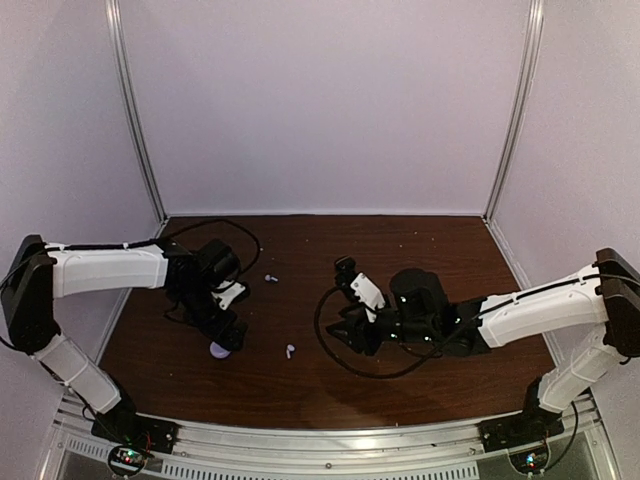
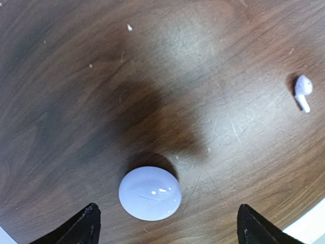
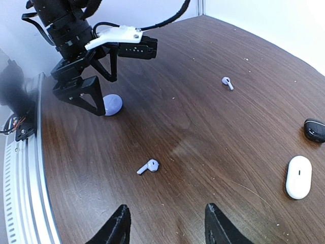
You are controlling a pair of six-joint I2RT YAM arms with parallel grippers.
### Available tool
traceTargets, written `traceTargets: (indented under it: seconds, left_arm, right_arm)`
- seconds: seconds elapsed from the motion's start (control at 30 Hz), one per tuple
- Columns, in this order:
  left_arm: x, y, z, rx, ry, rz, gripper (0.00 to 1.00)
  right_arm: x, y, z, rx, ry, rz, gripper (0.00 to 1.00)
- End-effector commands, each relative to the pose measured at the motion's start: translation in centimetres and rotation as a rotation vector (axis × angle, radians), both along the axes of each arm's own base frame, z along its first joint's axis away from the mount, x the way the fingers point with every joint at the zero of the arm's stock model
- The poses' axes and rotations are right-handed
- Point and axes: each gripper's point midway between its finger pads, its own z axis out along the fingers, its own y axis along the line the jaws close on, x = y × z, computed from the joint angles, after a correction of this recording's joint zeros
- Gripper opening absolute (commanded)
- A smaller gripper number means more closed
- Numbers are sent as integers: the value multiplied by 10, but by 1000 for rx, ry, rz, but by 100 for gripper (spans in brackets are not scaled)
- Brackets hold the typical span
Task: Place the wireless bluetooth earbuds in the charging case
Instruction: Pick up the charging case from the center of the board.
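Overhead, we see a dark wood-grain surface boxed in by pale walls, with metal posts at the back corners and a metal rail along the bottom edge of the frame. The wood is scratched and dotted with pale crumbs. Left of centre lies a pale lavender case, smooth as a pebble. A white stemmed earbud lies to the right of it, and a second earbud lies higher up, near the middle. In the right wrist view a white oblong case sits at the lower right, with a small black rounded item above it at the frame's edge; we cannot tell what that item is.

The left arm comes in from the left edge, bends at the elbow and tips its left tool down over the lavender case. In the left wrist view its fingertips stand wide apart at the bottom corners, with the case between them touching neither, so the tool grips nothing. The right arm stretches low from the right edge toward the centre, its right tool pointing left. Its fingertips are partly spread with nothing between them, and the nearer earbud lies just beyond them.
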Motion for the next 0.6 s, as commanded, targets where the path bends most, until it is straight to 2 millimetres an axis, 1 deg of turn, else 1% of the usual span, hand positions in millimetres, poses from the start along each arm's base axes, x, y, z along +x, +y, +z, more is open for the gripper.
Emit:
traceTargets:
  seconds: [0.0,0.1,0.2,0.3,0.43,0.57]
  left_arm:
    - [-7,7,-20,33,90,-18,92]
    - [-9,10,-31,60,119,-14,89]
    - [-4,20,-36,89,123,23,88]
    - [-3,22,-40,91,138,31,85]
    - [-7,21,-45,88,166,22,73]
    - [-9,19,-49,80,181,16,66]
  right_arm:
    - [-1,1,12,44,-11,13,50]
    - [-3,-1,13,47,-11,14,50]
    - [-4,-4,15,62,-10,10,50]
    - [-6,-5,16,69,-6,11,50]
    - [-5,-7,15,63,-12,7,51]
    - [-5,-9,14,55,-15,6,50]
